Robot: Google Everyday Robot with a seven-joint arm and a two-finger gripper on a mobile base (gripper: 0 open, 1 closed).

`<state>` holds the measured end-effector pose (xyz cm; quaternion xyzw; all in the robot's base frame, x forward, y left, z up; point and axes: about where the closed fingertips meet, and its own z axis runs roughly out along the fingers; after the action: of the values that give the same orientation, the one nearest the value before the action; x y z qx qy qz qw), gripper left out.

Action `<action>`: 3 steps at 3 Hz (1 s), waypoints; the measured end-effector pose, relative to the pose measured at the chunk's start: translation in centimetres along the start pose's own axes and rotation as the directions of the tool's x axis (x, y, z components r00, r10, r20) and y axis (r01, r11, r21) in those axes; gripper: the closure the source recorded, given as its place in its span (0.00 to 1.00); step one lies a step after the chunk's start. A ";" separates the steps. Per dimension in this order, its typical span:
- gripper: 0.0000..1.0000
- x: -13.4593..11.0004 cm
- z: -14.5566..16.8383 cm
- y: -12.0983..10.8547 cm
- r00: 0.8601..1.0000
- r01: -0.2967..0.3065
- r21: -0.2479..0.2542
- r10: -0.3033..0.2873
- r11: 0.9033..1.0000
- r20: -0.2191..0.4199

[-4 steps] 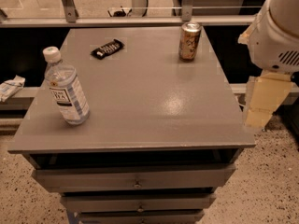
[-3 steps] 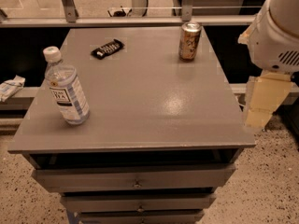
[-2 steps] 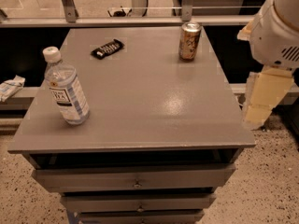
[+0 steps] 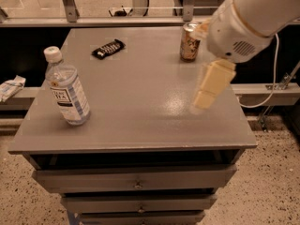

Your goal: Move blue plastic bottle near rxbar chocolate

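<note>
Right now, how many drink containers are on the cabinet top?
2. The blue plastic bottle stands front left; a gold-brown can stands back right, partly hidden by the arm. The gripper hangs over the right side, touching neither.

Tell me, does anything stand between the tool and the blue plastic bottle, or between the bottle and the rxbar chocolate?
Nothing visible does. The tool hangs over the right side of the tabletop. The blue plastic bottle stands front left, and the rxbar chocolate lies behind it. Only bare surface lies between. The drink can, back right, is off both paths.
</note>
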<state>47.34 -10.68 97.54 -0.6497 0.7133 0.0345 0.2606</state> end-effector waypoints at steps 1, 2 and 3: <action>0.00 -7.3 5.2 1.5 0.962 0.075 -0.123 -0.039 0.990 0.269; 0.00 -11.7 8.6 3.2 0.912 0.127 -0.184 -0.042 0.975 0.408; 0.00 -16.5 12.7 3.4 0.848 0.129 -0.232 0.014 0.964 0.529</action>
<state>48.60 9.76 92.47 -0.6649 0.5840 0.2960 0.3596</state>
